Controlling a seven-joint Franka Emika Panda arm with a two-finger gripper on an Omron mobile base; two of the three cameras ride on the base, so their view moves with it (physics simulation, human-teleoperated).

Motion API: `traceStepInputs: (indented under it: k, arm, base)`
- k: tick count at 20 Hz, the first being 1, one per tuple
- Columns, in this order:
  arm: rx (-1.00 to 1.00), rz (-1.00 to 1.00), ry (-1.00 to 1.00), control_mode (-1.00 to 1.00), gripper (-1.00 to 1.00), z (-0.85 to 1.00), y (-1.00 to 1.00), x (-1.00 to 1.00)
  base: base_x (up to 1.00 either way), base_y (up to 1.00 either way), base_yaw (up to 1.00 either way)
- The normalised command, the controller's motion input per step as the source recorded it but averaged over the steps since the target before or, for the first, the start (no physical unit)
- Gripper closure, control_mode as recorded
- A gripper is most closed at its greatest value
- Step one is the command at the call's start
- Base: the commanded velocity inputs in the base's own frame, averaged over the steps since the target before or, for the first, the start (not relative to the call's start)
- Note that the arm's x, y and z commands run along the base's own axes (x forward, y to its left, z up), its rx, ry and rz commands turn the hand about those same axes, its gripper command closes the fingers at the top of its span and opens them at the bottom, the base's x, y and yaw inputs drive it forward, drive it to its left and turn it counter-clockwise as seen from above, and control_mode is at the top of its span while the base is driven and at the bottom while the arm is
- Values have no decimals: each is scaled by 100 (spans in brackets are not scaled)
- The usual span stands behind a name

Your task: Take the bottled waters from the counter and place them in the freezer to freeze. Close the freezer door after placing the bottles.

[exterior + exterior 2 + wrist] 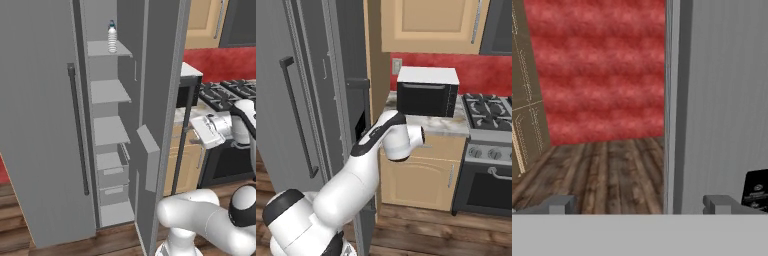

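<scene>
On the freezer's (107, 150) top shelf your bottle (112, 37) stands; your gripper (640, 204) gapes wide, empty.

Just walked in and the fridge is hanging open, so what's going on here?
A white robot arm is partway through putting water bottles in the freezer. One clear ribbed bottle already stands on the top shelf. The freezer door is open. The gripper is open and holds nothing; in the hand view its fingertips straddle the edge of a grey panel, with wood floor and a red wall beyond. The arm reaches past the door, toward the counter with the black oven.
</scene>
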Motion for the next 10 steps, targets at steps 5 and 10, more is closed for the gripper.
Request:
traceStepInputs:
  k: [5,10]
  arm:
    - [0,0,-2,-100,-100,0,5,2]
    - [0,-2,-7,-100,-100,0,-10,-9]
  base:
    - [0,0,0]
    - [0,0,0]
